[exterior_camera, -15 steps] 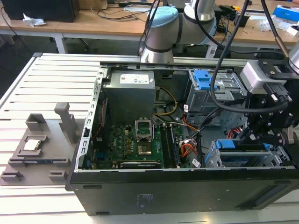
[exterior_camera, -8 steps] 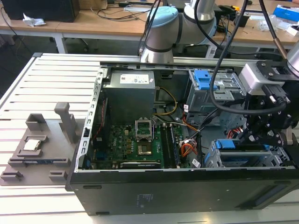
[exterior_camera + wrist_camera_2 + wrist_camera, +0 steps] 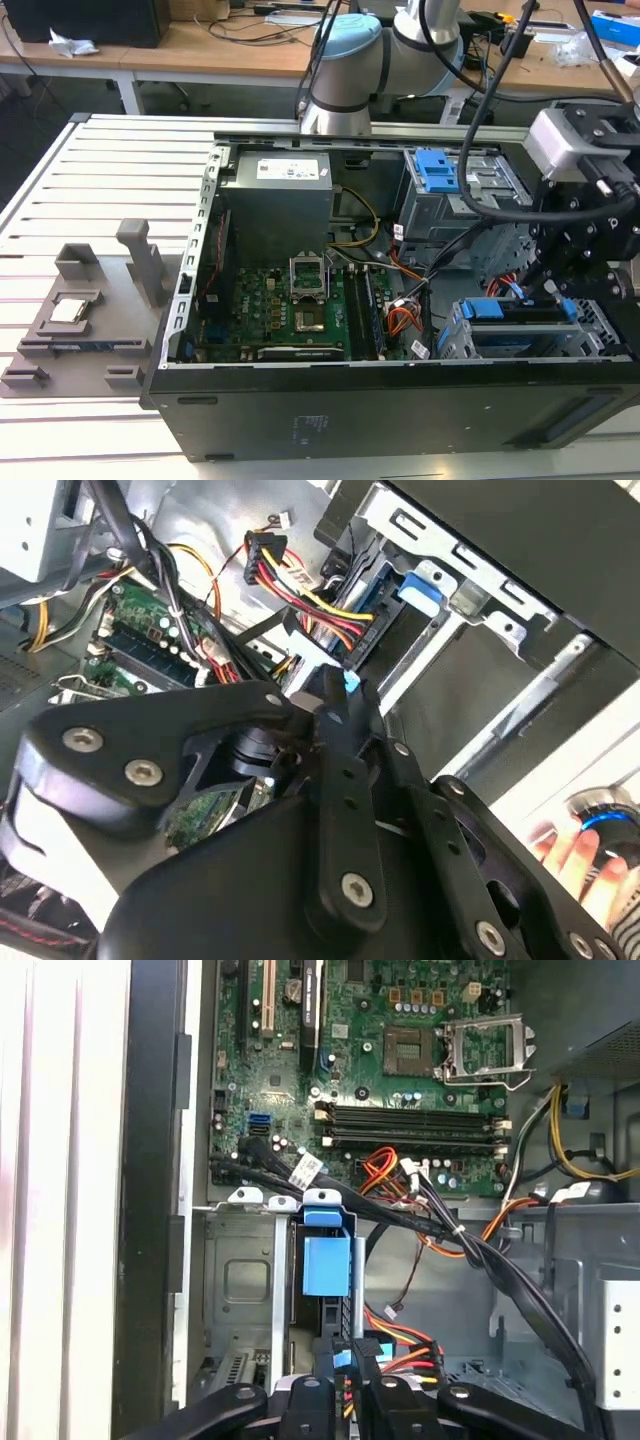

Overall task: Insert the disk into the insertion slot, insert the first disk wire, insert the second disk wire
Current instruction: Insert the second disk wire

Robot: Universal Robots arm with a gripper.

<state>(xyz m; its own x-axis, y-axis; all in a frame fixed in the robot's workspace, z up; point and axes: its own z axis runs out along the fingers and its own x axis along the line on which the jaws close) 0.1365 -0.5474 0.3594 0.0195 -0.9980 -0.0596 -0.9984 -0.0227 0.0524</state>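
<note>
one open computer case [image 3: 400, 400] on slatted table [image 3: 60, 200]

Cage [image 3: 240, 1290] showing dull silver sheet metal; carrier [image 3: 326, 1260] looking smooth blue plastic. Gripper [image 3: 345, 1400] links appearing matt black with shiny screws. Motherboard [image 3: 380, 1050] showing glossy green. Table [image 3: 110, 170] appearing ribbed pale metal.

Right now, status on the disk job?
Gripper low at the slot, beside red-yellow wires. Disk sits in the slot. Black cables cross close by.
</note>
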